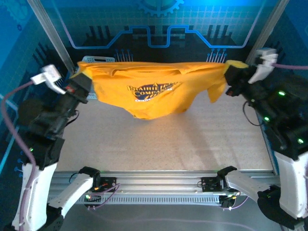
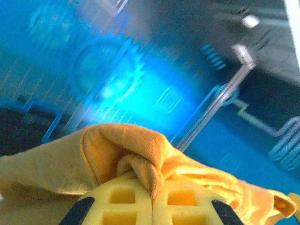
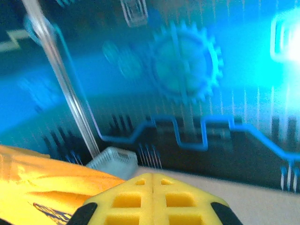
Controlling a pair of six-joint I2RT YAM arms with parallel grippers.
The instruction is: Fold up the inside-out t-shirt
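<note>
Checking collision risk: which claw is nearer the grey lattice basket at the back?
Left. The left claw, gripping the t-shirt, is just beside the basket; the right claw is well off to its right.

t-shirt (image 1: pixel 154 96): soft matt cloth, creased and bunched where it is pinched in the left claw (image 2: pixel 152 187); the print between the two claws looks flat and chalky.
pads (image 2: pixel 140 206): yellow moulded plastic lattice with a dull finish, the same on the right claw (image 3: pixel 152 183); smooth black plastic at their outer sides.
bench (image 1: pixel 159 144): pale speckled top below the claws, matt.
basket (image 3: pixel 115 161): light grey plastic lattice just beyond the left claw, faint sheen.
rail (image 1: pixel 159 179): ribbed bare metal, satin, nearer than both claws.
post (image 3: pixel 61 79): bright glossy metal, left of the right claw.
</note>
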